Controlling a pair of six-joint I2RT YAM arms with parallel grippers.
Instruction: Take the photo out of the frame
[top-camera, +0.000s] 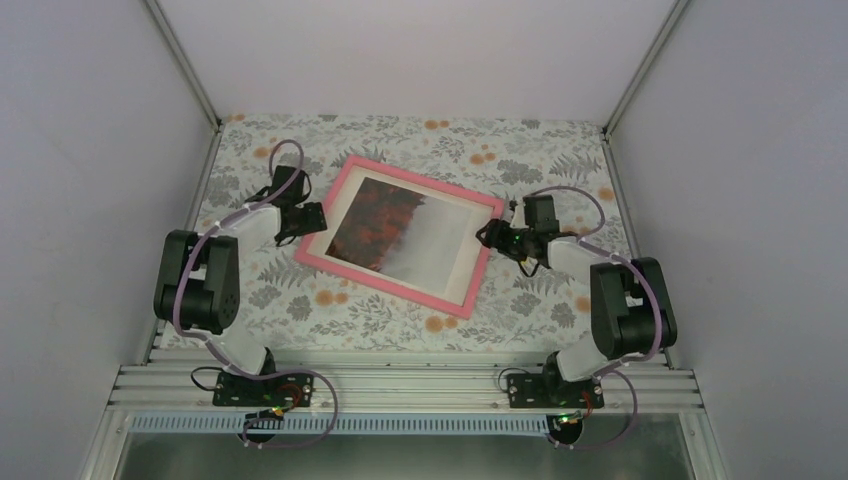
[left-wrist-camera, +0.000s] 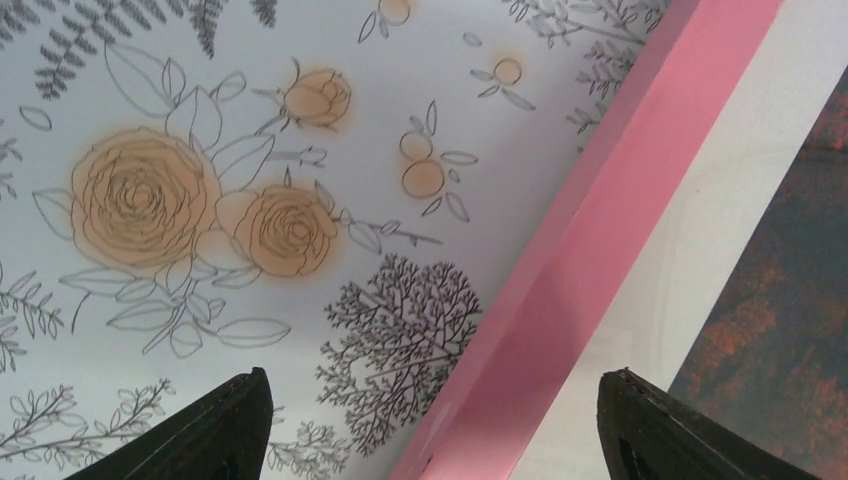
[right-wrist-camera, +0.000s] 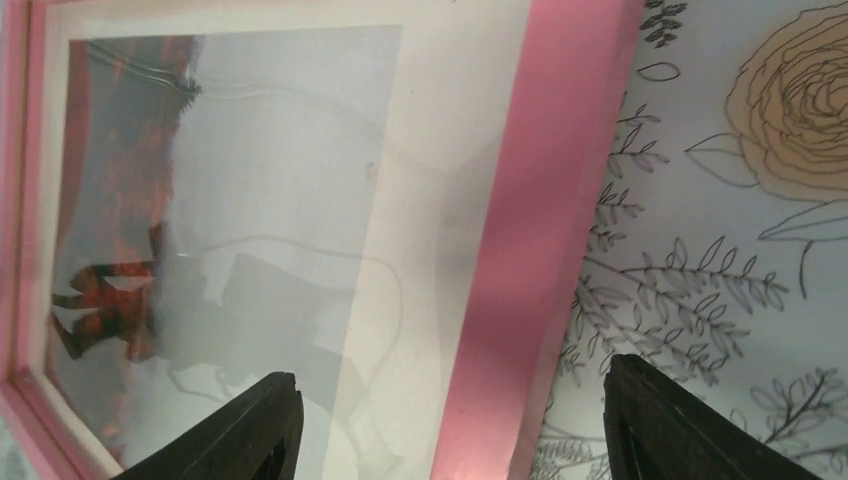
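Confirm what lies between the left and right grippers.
The frame, with the photo inside, lies between the left gripper and the right gripper, one at each side edge. Nothing else there. The top view shows it.

Counter (top-camera: 400, 325), covered in white floral print: grey ferns, branches, orange roses (left-wrist-camera: 140, 200). Plain white enclosure walls (top-camera: 400, 50) on three sides. Silver aluminium posts (top-camera: 185, 62) at far corners. Ribbed aluminium rail (top-camera: 400, 385) along near edge.
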